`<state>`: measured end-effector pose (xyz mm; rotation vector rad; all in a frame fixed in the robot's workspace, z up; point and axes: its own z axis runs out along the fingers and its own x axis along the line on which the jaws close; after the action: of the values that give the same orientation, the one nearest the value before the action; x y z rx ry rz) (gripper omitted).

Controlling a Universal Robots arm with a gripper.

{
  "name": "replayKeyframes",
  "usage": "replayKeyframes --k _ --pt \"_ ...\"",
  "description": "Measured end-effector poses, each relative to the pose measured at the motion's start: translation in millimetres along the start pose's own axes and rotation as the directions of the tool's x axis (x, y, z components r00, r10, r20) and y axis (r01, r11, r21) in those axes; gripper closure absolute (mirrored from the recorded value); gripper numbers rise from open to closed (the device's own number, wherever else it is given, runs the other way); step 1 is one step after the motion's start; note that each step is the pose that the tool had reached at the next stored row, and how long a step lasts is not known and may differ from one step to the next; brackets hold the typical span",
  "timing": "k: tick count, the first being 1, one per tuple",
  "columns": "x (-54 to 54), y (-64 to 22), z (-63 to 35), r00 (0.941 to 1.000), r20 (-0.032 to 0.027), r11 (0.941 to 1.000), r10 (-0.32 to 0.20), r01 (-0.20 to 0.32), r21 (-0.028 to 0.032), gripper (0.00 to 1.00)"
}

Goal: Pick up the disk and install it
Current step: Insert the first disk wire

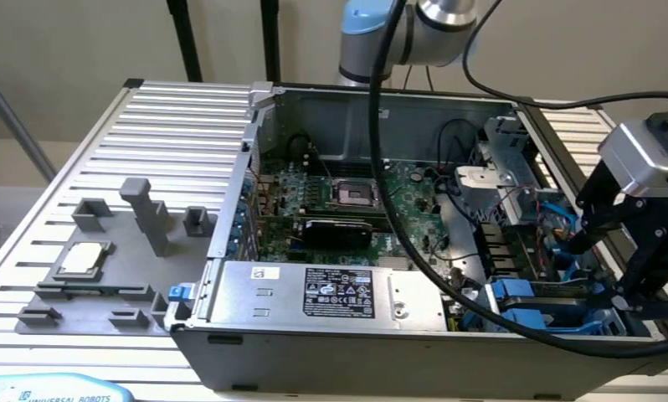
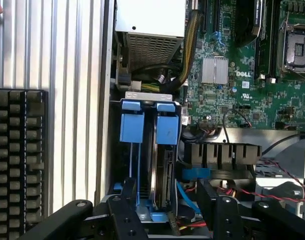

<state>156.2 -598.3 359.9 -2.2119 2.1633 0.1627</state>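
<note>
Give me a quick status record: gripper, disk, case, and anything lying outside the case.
gripper: open, holding nothing, over the drive bay
disk: on edge in its blue frame, inside the bay, below the gripper
case: open, motherboard exposed
outside case: small square chip on a grey fixture, at the exterior view's left

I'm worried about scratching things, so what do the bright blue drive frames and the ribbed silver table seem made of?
The bright blue drive frames look like moulded plastic, matte: even colour, rounded tabs. The ribbed silver table looks like extruded aluminium, probably, with a dull satin sheen and straight parallel grooves.
</note>
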Motion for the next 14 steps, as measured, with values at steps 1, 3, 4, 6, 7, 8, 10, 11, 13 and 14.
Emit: replayKeyframes --k 1,3,4,6,7,8,10,11,13,14 --pt "0.6 -2.2 -0.2 1.0000 0.0008 1.0000 0.000 0.000 -0.0012 0.40" --pt "1.3 -6.3 -0.4 1.0000 0.0024 1.0000 -0.001 0.001 -0.0023 0.40" --pt "1.5 -8.1 -0.6 1.0000 0.0027 1.0000 -0.002 0.002 -0.0028 0.40" --pt "1.9 -11.4 -0.5 1.0000 0.0030 1.0000 -0.005 0.005 -0.0040 0.40" --pt "2.1 -12.8 -0.3 1.0000 0.0029 1.0000 -0.007 0.007 -0.0048 0.40" --pt "2.2 -14.0 0.2 1.0000 0.0031 0.9999 -0.009 0.009 -0.0058 0.42" --pt "2.5 -15.9 1.5 0.9999 0.0028 0.9998 -0.016 0.016 -0.0080 0.48" --pt "2.7 -16.5 2.1 0.9998 0.0025 0.9998 -0.019 0.019 -0.0089 0.55" --pt "3.0 -17.3 3.2 0.9996 0.0028 0.9996 -0.027 0.027 -0.0099 0.55" --pt "3.2 -17.3 3.8 0.9995 0.0034 0.9995 -0.031 0.031 -0.0103 0.61"
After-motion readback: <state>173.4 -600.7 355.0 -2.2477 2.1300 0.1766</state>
